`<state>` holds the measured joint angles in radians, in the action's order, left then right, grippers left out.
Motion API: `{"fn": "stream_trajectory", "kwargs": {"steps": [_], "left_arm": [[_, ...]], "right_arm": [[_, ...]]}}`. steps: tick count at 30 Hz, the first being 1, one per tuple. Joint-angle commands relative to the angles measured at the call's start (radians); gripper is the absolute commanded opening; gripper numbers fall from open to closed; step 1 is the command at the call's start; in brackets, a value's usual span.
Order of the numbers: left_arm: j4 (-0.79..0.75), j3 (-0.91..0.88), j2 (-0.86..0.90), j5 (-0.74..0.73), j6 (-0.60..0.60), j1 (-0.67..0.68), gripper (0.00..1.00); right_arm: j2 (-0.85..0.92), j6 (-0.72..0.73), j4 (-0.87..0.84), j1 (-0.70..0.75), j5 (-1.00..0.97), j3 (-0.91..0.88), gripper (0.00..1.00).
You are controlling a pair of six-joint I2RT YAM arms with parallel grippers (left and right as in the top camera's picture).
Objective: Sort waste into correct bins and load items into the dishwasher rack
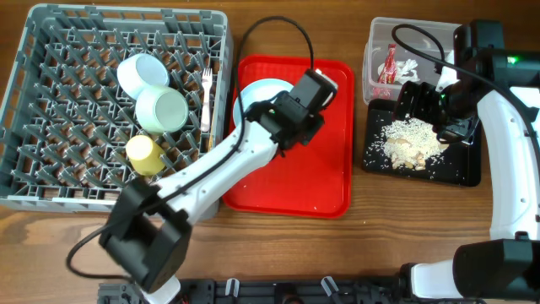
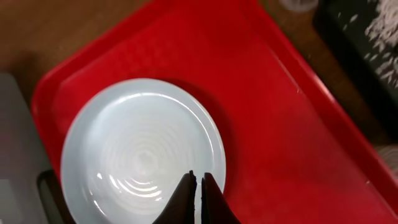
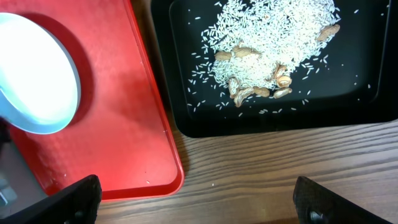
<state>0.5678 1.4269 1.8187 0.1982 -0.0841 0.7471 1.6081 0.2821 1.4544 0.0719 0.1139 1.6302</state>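
Room lies right of round pale blue plate (image 2: 137, 155) on red plastic tray (image 2: 280, 112); left pincer (image 2: 199, 190) pressed together, right pincer (image 3: 199, 198) spread.

You had no text, number or sign you could read in any view. The only printing was on the red wrapper (image 1: 390, 63) in the tub (image 1: 372, 52), a little ahead of the right claw (image 3: 202, 208) and to its left. It showed pale marks, too small and blurred to make out as letters.
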Motion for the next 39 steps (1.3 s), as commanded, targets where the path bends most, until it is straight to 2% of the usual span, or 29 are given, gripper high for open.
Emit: {"fn": "stream_trajectory", "kwargs": {"steps": [1, 11, 12, 15, 17, 18, 25, 35, 37, 39], "left_arm": [[-0.021, 0.022, -0.093, -0.002, 0.029, -0.041, 0.04], [0.032, 0.017, -0.077, -0.137, 0.04, -0.064, 0.04], [0.045, 0.017, -0.063, -0.157, 0.04, -0.064, 0.11], [0.071, 0.015, -0.026, -0.161, 0.04, -0.064, 0.5], [0.085, 0.013, 0.004, -0.161, 0.04, -0.064, 0.63], [0.09, 0.013, 0.02, -0.161, 0.04, -0.064, 0.66], [0.092, 0.013, 0.136, -0.196, 0.039, -0.064, 0.76], [0.084, 0.013, 0.294, -0.207, 0.037, -0.064, 0.8], [0.075, 0.013, 0.322, -0.187, 0.035, -0.065, 0.76], [0.071, 0.013, 0.343, -0.133, 0.035, -0.065, 0.64]], "right_arm": [[-0.011, -0.02, 0.002, 0.0, -0.01, 0.017, 1.0], [-0.011, -0.02, 0.002, 0.0, -0.011, 0.017, 1.0], [-0.011, -0.02, 0.002, 0.0, -0.01, 0.017, 1.0], [-0.011, -0.02, 0.002, 0.0, -0.01, 0.017, 1.0], [-0.011, -0.02, 0.002, 0.0, -0.011, 0.017, 1.0], [-0.011, -0.02, 0.002, 0.0, -0.01, 0.017, 1.0], [-0.011, -0.02, 0.002, 0.0, -0.01, 0.017, 1.0], [-0.011, -0.021, 0.002, 0.0, -0.01, 0.017, 1.0], [-0.011, -0.02, 0.002, 0.0, -0.01, 0.017, 1.0], [-0.011, -0.02, 0.002, 0.0, -0.011, 0.017, 1.0]]}}
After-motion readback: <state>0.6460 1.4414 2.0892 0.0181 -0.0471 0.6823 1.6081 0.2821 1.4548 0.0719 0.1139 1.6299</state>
